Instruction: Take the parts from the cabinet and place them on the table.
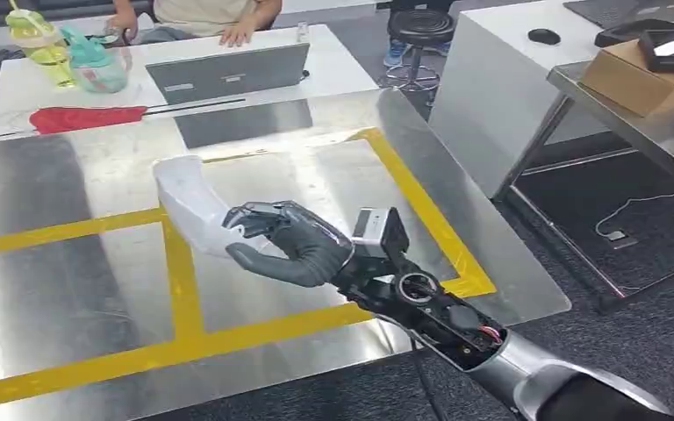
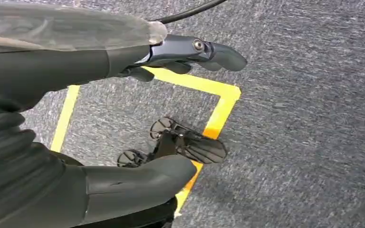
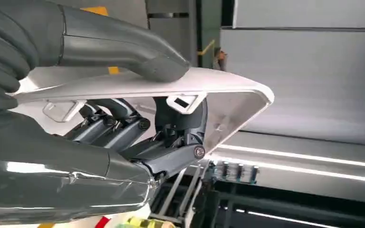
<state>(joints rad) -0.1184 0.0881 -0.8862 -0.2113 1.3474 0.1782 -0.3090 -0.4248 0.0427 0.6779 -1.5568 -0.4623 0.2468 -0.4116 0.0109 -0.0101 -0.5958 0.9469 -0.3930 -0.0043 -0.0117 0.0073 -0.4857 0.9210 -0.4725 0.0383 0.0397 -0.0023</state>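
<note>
A white curved plastic part (image 1: 184, 200) hangs just above the steel table (image 1: 70, 289), over its yellow-taped middle. My right hand (image 1: 285, 241) grips the part's near end, thumb on one face and fingers under the other. In the right wrist view the thumb presses the part's (image 3: 171, 85) smooth outer shell while the dark fingers (image 3: 171, 142) curl against its ribbed inner side. My left hand (image 2: 123, 109) hangs over the grey carpet with thumb and fingers apart and nothing between them.
Beyond the steel table, a white desk holds a laptop (image 1: 228, 74), two bottles (image 1: 61, 53) and a red cloth (image 1: 88, 117); a person sits there. A black stool (image 1: 417, 31) and a second bench with a cardboard box (image 1: 641, 74) stand at right.
</note>
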